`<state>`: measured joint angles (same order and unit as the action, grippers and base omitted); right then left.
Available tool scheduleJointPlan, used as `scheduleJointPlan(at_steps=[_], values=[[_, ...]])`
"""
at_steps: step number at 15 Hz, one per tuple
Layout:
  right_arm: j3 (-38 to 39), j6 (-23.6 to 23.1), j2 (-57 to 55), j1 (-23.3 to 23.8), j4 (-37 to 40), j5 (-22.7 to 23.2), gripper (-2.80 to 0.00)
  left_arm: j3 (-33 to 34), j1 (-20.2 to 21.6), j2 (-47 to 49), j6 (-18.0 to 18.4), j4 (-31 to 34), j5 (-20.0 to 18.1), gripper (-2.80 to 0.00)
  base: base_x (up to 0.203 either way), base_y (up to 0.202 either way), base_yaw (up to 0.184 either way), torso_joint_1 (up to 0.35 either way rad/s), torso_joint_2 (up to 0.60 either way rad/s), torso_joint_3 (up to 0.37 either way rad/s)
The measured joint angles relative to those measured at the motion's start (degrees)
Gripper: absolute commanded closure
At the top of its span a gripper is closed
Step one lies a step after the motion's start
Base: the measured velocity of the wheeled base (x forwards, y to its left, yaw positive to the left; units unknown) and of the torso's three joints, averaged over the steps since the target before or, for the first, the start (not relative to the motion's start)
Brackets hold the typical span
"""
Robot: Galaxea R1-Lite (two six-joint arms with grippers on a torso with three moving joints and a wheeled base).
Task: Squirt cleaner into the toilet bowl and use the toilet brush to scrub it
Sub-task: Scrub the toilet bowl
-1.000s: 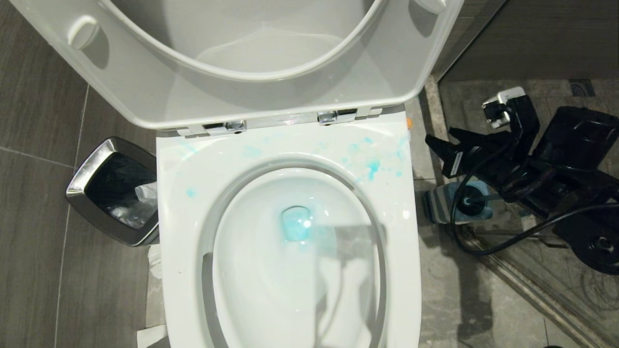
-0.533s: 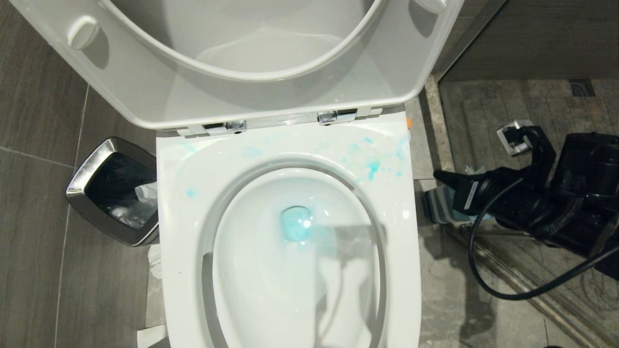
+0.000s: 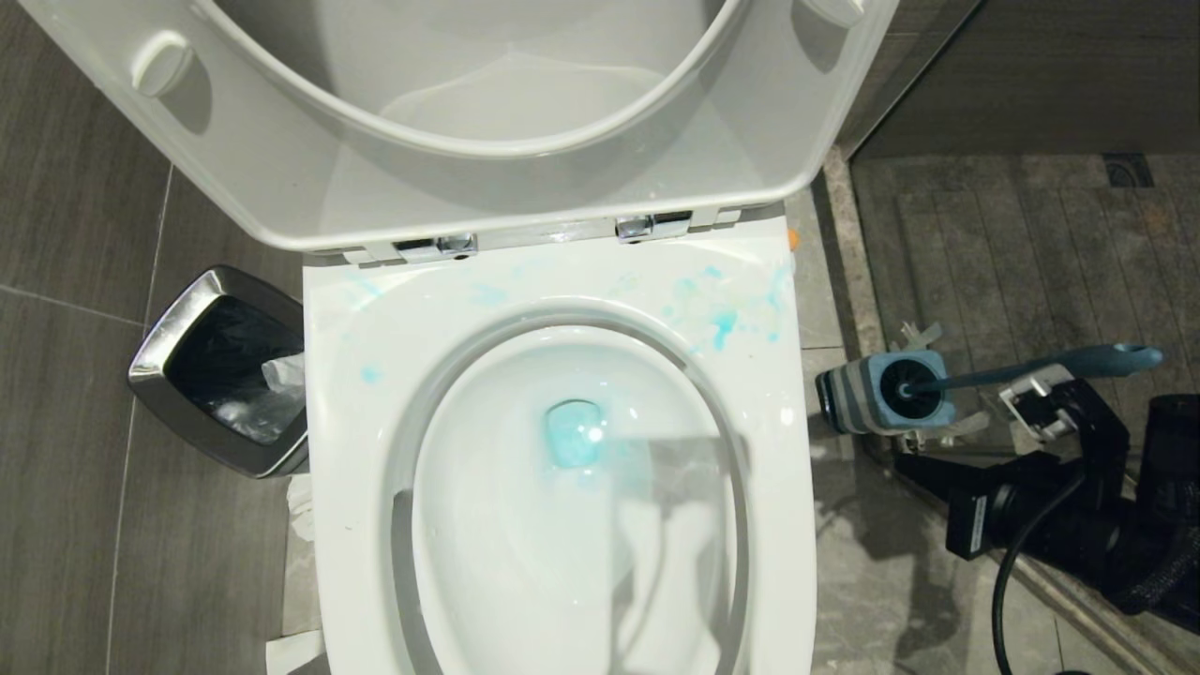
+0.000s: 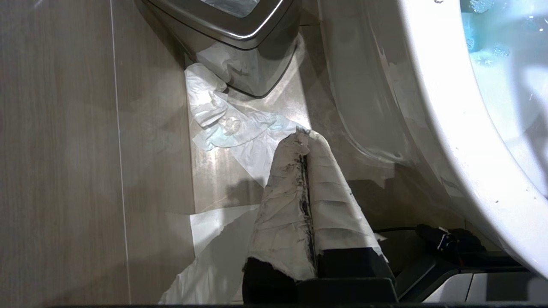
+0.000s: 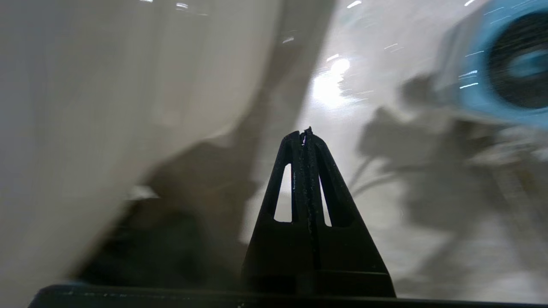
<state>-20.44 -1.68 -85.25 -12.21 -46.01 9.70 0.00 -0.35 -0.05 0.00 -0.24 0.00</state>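
Cleaner point(image 3: 572, 436) is already pooled blue in the bowl point(image 3: 562, 581), some splashed on the rim. Brush point(image 3: 1031, 367) sits in its holder point(image 3: 886, 392) on the floor, so no scrubbing is visible yet. Right gripper point(image 5: 306, 133) is pinched closed and empty just beside it; left gripper point(image 4: 305, 139) closed too, idle.

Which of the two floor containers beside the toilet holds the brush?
The blue-grey holder on the toilet's right; the brush stands in it. The steel-rimmed bin on the left holds only a black liner and paper.

Toilet bowl point(image 3: 562, 525) white glossy oval, fills frame centre, seat and lid raised at top. Cleaner point(image 3: 574, 433) turquoise, pooled mid-bowl, splashes on upper-right rim. Toilet brush point(image 3: 1031, 367) at right edge, slate-blue handle tilted rightward, end hole showing, head down in its holder on the floor.
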Motion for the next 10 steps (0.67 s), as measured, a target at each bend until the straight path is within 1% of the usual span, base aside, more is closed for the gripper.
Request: scheduleJointPlan(at_steps=[1, 2, 5, 6, 7, 10], values=[[2.6, -2.5, -0.1, 1.1, -3.7, 0.0, 0.0, 0.0, 0.0, 0.0, 0.0, 0.0, 0.0, 0.0, 0.0, 0.0, 0.0, 0.0, 0.0, 0.0], [5.0, -3.6, -0.5, 1.9, -7.8, -0.2, 0.0, 0.0, 0.0, 0.0, 0.0, 0.0, 0.0, 0.0, 0.0, 0.0, 0.0, 0.0, 0.0, 0.0], [12.4, -4.1, -2.3, 3.5, -20.1, -0.7, 0.0, 0.0, 0.0, 0.0, 0.0, 0.0, 0.0, 0.0, 0.0, 0.0, 0.0, 0.0, 0.0, 0.0], [14.2, -4.2, -3.1, 3.8, -23.4, -1.8, 0.0, 0.0, 0.0, 0.0, 0.0, 0.0, 0.0, 0.0, 0.0, 0.0, 0.0, 0.0, 0.0, 0.0], [15.3, -4.5, -4.2, 3.9, -26.3, -4.5, 0.0, 0.0, 0.0, 0.0, 0.0, 0.0, 0.0, 0.0, 0.0, 0.0, 0.0, 0.0, 0.0, 0.0], [16.4, -6.3, -8.5, 3.9, -32.0, -17.7, 0.0, 0.0, 0.0, 0.0, 0.0, 0.0, 0.0, 0.0, 0.0, 0.0, 0.0, 0.0, 0.0, 0.0]])
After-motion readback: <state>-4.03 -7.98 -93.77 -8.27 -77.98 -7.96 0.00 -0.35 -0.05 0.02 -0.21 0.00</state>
